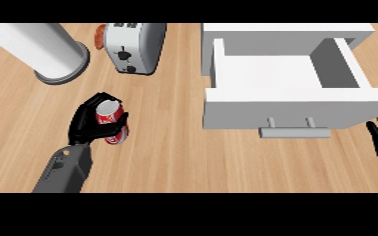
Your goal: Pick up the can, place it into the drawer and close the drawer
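A red can (111, 120) with a silver top stands on the wooden counter at the left, and my left hand (87, 122) is curled round it, with fingers and thumb wrapping its sides. The white drawer (284, 105) at the right is pulled open, its inside bare, with a grey handle (294, 130) on its front. Only a sliver of my right hand (373, 136) shows at the right edge, below the drawer's front corner.
A silver toaster (134, 46) stands at the back, with something orange (99, 35) behind its left side. A white paper towel roll (46, 50) on a grey base stands at the back left. Bare wood lies between can and drawer.
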Motion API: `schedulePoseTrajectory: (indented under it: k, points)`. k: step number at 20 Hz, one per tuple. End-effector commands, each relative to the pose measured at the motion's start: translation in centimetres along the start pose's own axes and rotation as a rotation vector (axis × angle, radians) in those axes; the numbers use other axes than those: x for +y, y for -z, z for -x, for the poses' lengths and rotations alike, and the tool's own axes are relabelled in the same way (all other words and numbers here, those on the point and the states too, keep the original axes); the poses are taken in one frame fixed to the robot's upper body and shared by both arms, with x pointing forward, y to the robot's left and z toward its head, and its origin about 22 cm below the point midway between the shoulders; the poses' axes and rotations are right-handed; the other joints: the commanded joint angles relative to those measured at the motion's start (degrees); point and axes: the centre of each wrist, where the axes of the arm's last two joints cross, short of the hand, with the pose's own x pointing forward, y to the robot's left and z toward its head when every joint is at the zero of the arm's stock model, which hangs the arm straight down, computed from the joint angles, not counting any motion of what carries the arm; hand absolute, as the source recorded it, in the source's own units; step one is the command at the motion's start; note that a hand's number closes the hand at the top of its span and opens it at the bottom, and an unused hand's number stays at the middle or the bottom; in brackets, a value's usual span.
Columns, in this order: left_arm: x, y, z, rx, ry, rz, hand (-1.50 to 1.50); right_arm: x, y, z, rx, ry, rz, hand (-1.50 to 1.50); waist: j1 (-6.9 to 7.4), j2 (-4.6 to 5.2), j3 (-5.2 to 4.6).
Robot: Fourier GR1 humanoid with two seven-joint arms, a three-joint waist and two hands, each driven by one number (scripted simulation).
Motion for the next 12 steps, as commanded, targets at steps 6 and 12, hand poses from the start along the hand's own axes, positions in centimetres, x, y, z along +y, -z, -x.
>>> schedulePoseTrajectory:
  k: [6,12]
  points:
    - [-2.3,-1.0,-2.3,-0.078,-0.016,-0.117,1.50,-1.9,-0.4,0.0,0.001,0.000,0.009,-1.50,0.03,-0.02,0.01]
    - [-3.8,0.5,-6.7,-0.093,-0.020,-0.016,1.50,-1.2,-1.0,1.0,-0.002,-0.002,0.028,-1.50,-0.05,-0.01,0.02]
